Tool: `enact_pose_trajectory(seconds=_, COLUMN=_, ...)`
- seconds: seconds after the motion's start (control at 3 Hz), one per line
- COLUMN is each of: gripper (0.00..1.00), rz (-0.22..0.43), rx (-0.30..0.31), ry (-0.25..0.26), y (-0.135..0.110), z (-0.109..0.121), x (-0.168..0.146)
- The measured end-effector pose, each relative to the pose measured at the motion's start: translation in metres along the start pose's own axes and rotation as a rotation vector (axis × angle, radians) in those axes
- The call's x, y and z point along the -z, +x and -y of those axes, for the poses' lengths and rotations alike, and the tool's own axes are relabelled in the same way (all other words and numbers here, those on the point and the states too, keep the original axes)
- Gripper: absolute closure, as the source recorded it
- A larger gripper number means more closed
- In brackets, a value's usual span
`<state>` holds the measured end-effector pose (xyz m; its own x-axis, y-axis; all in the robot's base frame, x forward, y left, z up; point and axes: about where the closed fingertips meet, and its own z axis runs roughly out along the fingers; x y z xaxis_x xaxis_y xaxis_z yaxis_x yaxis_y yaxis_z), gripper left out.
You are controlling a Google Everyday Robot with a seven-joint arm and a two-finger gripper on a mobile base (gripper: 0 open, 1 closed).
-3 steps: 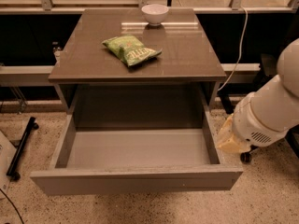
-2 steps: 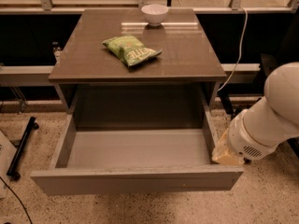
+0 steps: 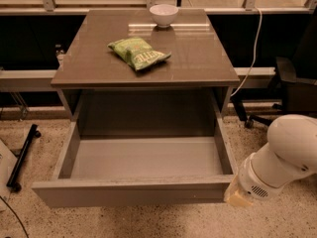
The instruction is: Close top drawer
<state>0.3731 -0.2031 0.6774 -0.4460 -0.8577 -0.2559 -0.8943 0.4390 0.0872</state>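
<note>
The top drawer (image 3: 133,195) is pulled wide open from under the grey cabinet top (image 3: 198,58). Its tall plain front panel faces me at the bottom of the view, and its grey box interior (image 3: 146,157) is empty. My white arm (image 3: 285,155) comes in from the lower right. My gripper (image 3: 237,197) is at the arm's tip, right by the right end of the drawer's front panel, at the drawer's height. I cannot tell whether it touches the panel.
A green snack bag (image 3: 138,52) and a white bowl (image 3: 164,14) sit on the cabinet top. A white cable (image 3: 255,48) hangs at the right. A dark office chair (image 3: 292,90) stands at the right. A black stand leg (image 3: 22,155) lies on the speckled floor at the left.
My arm has moved down and left, bringing the gripper from beside the drawer's right wall to the right end of the front panel. The drawer has not moved.
</note>
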Motion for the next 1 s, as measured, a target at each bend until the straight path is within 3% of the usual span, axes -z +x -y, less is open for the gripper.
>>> enact_pose_trajectory(seconds=0.33, gripper=1.0, rz=0.025, rx=-0.031, ry=0.022, y=0.005, z=0.018, x=-0.027)
enact_pose_trajectory(seconds=0.67, gripper=1.0, rz=0.025, rx=-0.031, ry=0.022, y=0.005, z=0.018, x=-0.027)
enact_pose_trajectory(seconds=1.0, gripper=1.0, rz=0.073, rx=-0.012, ry=0.052, y=-0.009, z=0.025, x=-0.023)
